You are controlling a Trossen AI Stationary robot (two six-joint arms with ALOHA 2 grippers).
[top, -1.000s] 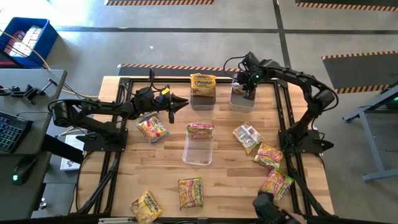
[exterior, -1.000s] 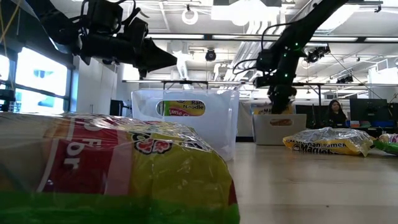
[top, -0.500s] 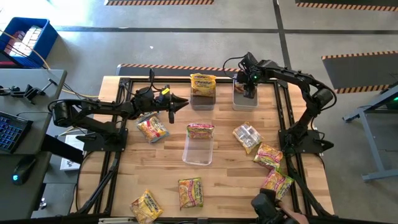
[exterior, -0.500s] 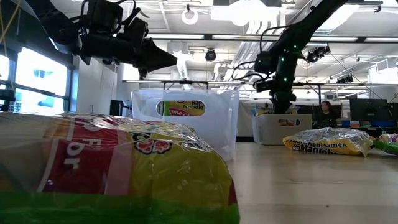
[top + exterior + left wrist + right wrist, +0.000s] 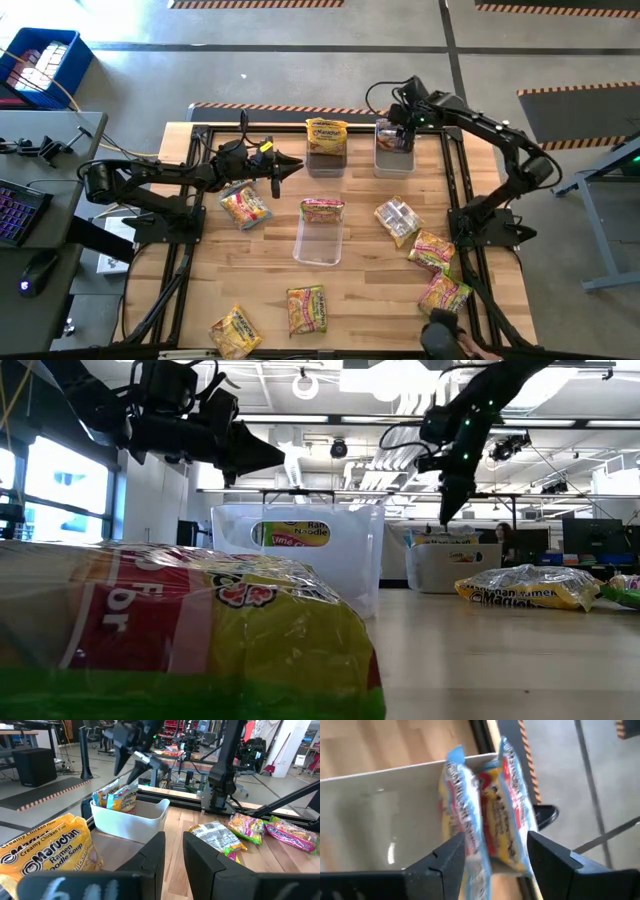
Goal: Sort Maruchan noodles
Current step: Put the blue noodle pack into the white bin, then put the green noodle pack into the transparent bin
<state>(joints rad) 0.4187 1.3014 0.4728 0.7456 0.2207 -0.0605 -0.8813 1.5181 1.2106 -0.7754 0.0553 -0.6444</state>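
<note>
Two yellow, blue-edged Maruchan packets (image 5: 487,815) stand on edge against one end wall of the white bin (image 5: 393,158) at the far right of the desk (image 5: 365,290). Right gripper (image 5: 405,122) hangs just above this bin; in its wrist view the fingers (image 5: 447,857) are spread apart, one either side of the packets below, nothing held between them.

Yellow packet (image 5: 326,136) sits upright in the clear bin (image 5: 326,160) at far centre. Another packet (image 5: 322,210), pink and green, rests in the far end of the clear middle bin (image 5: 319,240).

Loose packets on the desk: silvery-white one (image 5: 397,220) right of the middle bin; two pink-and-green ones (image 5: 432,249) and (image 5: 444,294) along the right edge; a green-yellow one (image 5: 307,309) near centre; a yellow one (image 5: 235,331) at near left; a red-and-yellow one (image 5: 245,205) on the left, below the left arm.

Left gripper (image 5: 290,165) held above the desk on the left side, pointing toward the far centre bin. Its fingers (image 5: 150,855) stand slightly apart with a narrow gap, empty.

Low view: a packet (image 5: 180,630) lies close to the camera and fills the near foreground.
</note>
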